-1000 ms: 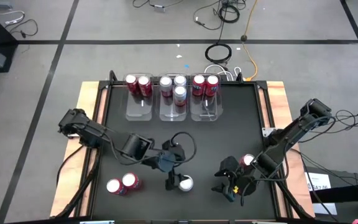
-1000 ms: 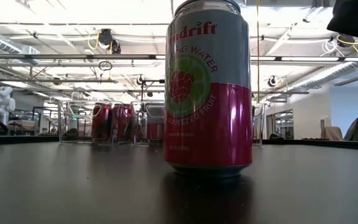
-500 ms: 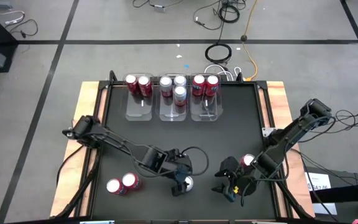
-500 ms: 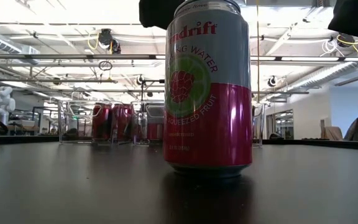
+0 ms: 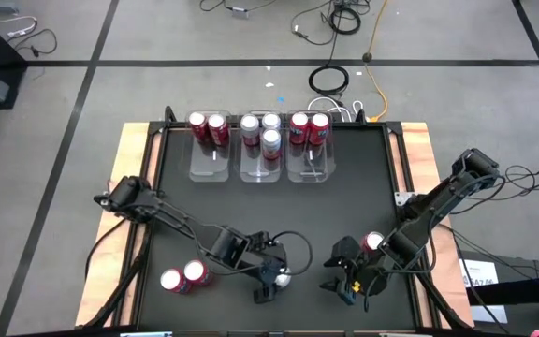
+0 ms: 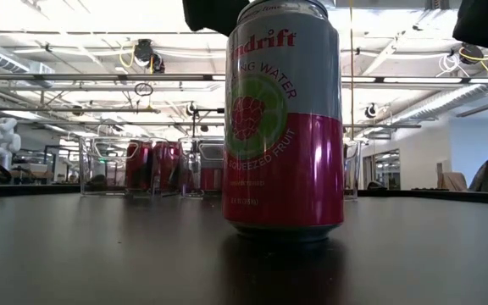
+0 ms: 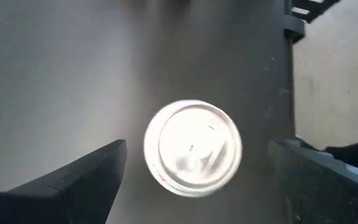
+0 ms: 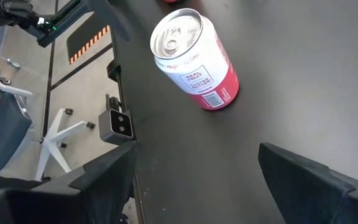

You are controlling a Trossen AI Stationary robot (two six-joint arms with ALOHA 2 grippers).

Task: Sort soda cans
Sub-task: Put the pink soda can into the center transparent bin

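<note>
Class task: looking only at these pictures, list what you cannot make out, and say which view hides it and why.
- Can under the left gripper: body hidden by the gripper in the high view.
- Same can fills the low view, blocking the bins behind.
- Its top is blurred in the left wrist view.

Soda can (image 6: 284,127) under my left pincer (image 7: 194,174) is showing grey over red, raspberry motif, silver top; bench (image 5: 344,187) is showing black.

The can (image 6: 284,127) filling the low view's centre reads "WATER" and "SQUEEZED FRUIT"; in the right wrist view a can (image 8: 194,59) reads "REAL FRUIT".
</note>
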